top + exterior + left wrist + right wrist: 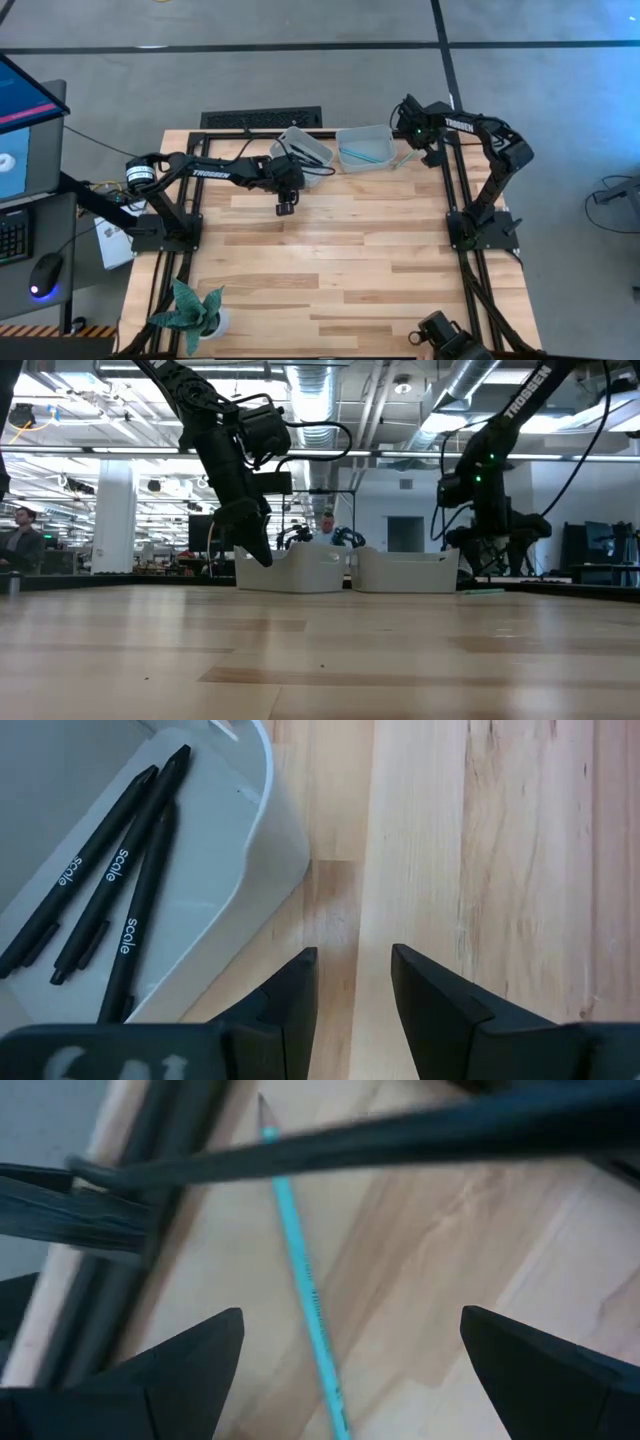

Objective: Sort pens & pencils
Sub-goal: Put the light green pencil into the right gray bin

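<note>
Three black pens (pixel 110 885) lie side by side in the left white bin (pixel 272 825), which stands at the table's far edge (pixel 303 148). My left gripper (pixel 353 975) hangs just near of that bin (pixel 285 207), above bare wood, fingers open a little and empty. One pale teal pencil (pixel 300 1270) lies flat on the table right of the right white bin (pixel 345 133), seen also from above (pixel 404 158). My right gripper (pixel 350 1360) hovers over it, wide open, a finger on either side, touching nothing. Teal (pixel 362 155) shows inside the right bin.
The two bins (pixel 345 568) stand next to each other at the far edge. A dark cable (pixel 400 1130) crosses the right wrist view above the pencil. A potted plant (pixel 195 312) sits at the near left corner. Bare wood (pixel 340 260) fills the middle and near table.
</note>
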Controlling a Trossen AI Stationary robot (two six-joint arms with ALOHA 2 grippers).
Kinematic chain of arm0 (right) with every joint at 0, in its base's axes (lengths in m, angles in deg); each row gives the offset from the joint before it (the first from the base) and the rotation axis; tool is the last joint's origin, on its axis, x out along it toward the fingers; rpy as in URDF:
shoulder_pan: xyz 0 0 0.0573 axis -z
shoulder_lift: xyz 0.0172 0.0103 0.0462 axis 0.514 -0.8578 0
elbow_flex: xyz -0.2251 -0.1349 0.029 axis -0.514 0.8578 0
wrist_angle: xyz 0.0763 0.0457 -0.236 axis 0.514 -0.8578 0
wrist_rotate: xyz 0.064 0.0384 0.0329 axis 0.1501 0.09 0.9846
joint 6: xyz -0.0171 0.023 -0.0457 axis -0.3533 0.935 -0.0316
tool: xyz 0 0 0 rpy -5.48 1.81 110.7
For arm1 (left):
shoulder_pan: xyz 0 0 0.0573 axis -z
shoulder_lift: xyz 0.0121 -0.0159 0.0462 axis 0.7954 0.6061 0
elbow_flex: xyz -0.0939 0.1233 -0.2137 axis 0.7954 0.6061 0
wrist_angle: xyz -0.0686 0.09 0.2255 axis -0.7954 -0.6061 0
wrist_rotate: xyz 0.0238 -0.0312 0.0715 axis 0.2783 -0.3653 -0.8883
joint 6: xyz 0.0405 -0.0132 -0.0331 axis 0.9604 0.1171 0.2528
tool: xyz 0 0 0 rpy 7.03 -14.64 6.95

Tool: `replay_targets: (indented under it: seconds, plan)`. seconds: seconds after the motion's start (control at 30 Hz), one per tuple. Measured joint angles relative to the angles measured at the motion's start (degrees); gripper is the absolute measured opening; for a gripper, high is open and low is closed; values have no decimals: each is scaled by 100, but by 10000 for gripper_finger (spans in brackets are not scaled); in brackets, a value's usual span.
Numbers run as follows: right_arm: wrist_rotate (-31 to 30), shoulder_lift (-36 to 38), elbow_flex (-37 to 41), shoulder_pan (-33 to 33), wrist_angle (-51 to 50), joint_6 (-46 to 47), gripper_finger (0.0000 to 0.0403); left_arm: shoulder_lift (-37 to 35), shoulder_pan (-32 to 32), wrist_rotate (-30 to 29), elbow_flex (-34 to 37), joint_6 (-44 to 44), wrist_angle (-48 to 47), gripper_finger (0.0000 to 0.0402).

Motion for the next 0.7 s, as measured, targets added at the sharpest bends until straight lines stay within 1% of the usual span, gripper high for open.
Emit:
replay_targets:
  seconds: [0.07, 0.33, 0.43, 0.57, 0.7]
  plan:
    - [6, 0, 191, 0, 245, 2, 397, 0, 0, 0, 0, 1, 0, 122]
    - [-19, 0, 618, 2, 487, 263, 396, 0, -1, -4, 0, 86, 0, 122]
    - [-78, 0, 649, 0, 563, 265, 397, 0, -1, 1, 0, 89, 0, 122]
    - [-45, 0, 630, -9, 914, 41, 397, 0, -1, 2, 0, 91, 0, 122]
    - [-37, 0, 607, -65, 1187, 47, 396, 0, 0, 4, 0, 91, -2, 122]
